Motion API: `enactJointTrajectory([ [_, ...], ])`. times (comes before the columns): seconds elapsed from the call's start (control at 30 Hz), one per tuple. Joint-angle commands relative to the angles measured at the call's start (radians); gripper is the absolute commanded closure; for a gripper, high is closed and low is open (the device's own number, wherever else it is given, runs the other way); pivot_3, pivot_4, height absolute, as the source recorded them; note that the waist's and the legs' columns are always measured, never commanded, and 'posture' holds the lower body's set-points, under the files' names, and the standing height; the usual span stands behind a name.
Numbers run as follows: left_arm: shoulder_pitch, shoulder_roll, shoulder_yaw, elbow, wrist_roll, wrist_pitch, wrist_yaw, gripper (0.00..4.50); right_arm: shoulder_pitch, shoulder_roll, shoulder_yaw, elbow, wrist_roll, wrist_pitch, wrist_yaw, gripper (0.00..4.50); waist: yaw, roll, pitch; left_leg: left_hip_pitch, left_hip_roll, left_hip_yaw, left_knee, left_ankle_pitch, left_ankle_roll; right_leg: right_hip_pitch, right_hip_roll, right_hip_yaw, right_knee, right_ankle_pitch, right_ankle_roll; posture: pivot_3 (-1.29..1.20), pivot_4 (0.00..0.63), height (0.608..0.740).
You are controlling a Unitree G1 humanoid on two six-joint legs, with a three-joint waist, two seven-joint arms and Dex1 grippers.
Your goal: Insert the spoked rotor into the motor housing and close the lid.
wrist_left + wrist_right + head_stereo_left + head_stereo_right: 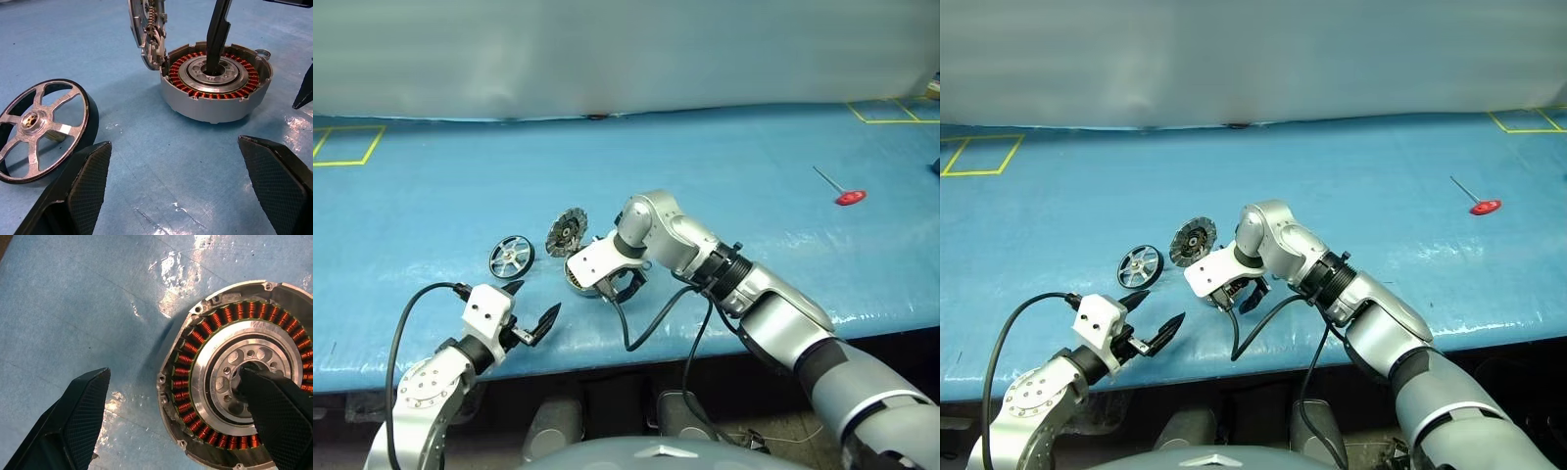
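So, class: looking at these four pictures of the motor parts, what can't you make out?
- Motor housing: head views, mostly behind the right gripper.
- Housing's centre hub: right wrist view, partly under a black finger.
- Lid: left wrist view, cut off by the edge.
- Spoked rotor: left wrist view, cut off at the edge.

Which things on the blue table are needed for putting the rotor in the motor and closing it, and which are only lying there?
For the job:
spoked rotor
motor housing
lid, standing open

Lying about:
red-handled tool
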Motion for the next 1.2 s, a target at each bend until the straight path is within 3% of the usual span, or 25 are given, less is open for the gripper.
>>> enactJointTrajectory([
  [0.03, -0.006, 0.005, 0.0, -0.006, -0.007, -0.003, -0.006, 0.0, -0.027, 0.0, -0.012, -0.031, 0.011, -0.006, 0.002, 0.02, 0.0, 0.0, 0.0, 0.0, 0.0, 0.0, 0.0, 0.0, 0.0, 0.0, 0.0, 0.0, 0.0, 0.0, 0.0, 0.0, 0.15, 0.74],
  [0.73, -0.055, 0.012, -0.012, 0.03, -0.013, 0.004, -0.038, 0.0, -0.071, -0.076, -0.108, -0.143, 0.106, 0.057, 0.028, 0.02, 0.001, 0.0, 0.0, -0.002, 0.0, 0.0, -0.001, 0.0, 0.0, 0.0, 0.0, 0.0, 0.0, 0.0, -0.001, 0.0, 0.15, 0.74],
  [0.93, -0.085, 0.021, -0.012, 0.037, -0.016, 0.02, -0.051, 0.0, -0.029, -0.141, -0.259, -0.285, 0.206, 0.182, -0.032, 0.02, 0.002, 0.0, 0.001, -0.007, 0.0, -0.001, -0.001, 0.0, 0.0, -0.002, -0.001, -0.001, 0.0, 0.002, -0.005, 0.0, 0.15, 0.74],
  [1.07, -0.083, 0.026, -0.01, 0.031, -0.019, 0.028, -0.053, 0.0, 0.092, -0.198, -0.379, -0.46, 0.257, 0.265, -0.135, 0.02, 0.008, 0.0, 0.001, -0.01, -0.001, -0.003, -0.001, 0.0, 0.0, -0.003, -0.002, -0.002, -0.002, 0.003, -0.005, 0.0, 0.15, 0.74],
  [1.2, -0.071, 0.028, -0.008, 0.018, -0.024, 0.041, -0.053, 0.0, 0.286, -0.153, -0.559, -0.682, 0.288, 0.441, -0.377, 0.02, 0.012, 0.0, 0.001, -0.014, -0.002, -0.005, -0.001, 0.0, 0.0, -0.005, -0.004, -0.003, -0.003, 0.003, -0.004, 0.0, 0.15, 0.74],
])
